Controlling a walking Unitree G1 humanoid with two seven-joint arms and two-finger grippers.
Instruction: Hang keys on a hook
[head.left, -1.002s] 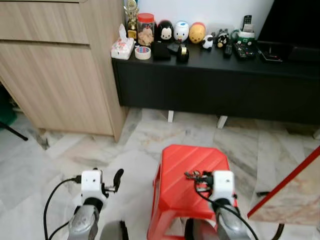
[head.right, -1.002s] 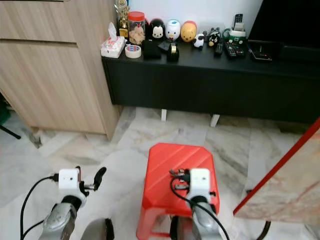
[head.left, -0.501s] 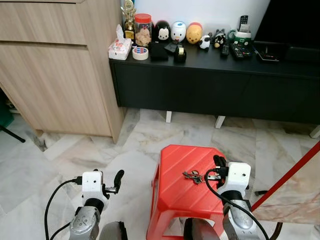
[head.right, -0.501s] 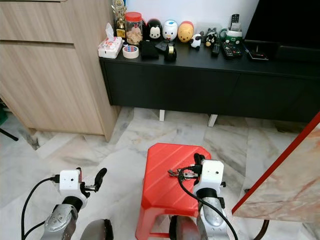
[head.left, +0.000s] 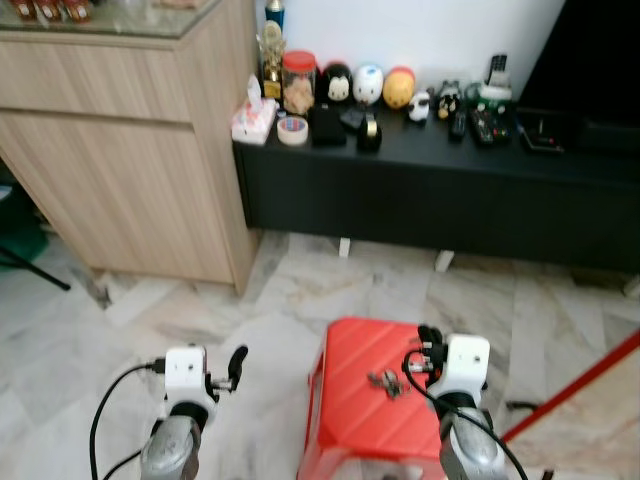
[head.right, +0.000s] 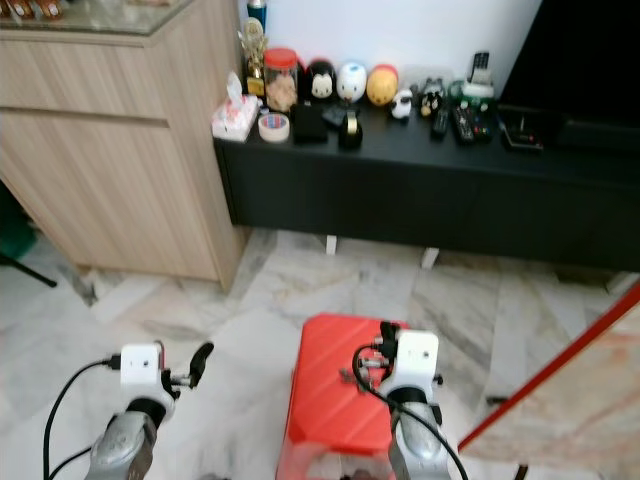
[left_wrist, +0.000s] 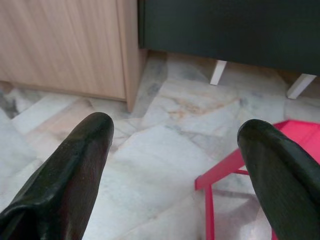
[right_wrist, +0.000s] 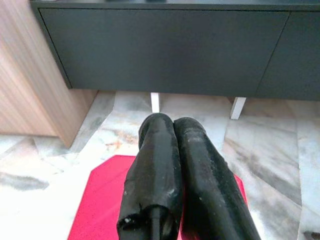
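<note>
- The keys (head.left: 384, 381) are lying loose on the top of the red stool (head.left: 350, 420), about midway across it and toward its right edge, where you can come at them from above.
- Your right gripper (head.left: 422, 350) is hovering over the stool's right edge, just beside the keys and not touching them; its fingers (right_wrist: 172, 165) are pressed together with nothing between them, so you are not gripping anything.
- Your left gripper (head.left: 235, 362) is hanging over the marble floor (head.left: 160, 300) off the stool's left edge, well apart from the keys; its fingers (left_wrist: 75, 165) are spread wide and empty, likely because it is idling.
- No hook can be made out; you are facing a wooden cabinet (head.left: 130, 150) and a black TV console (head.left: 440, 190), whose top is carrying a tissue box (head.left: 252, 120), a tape roll (head.left: 292, 130), a jar (head.left: 297, 82) and small round figurines (head.left: 368, 85).
- Judging from this layout, you are standing at the pick-up stage: the right fingers will need parting before closing on the keys, and the thin, loose bunch may be sliding on the smooth plastic.
</note>
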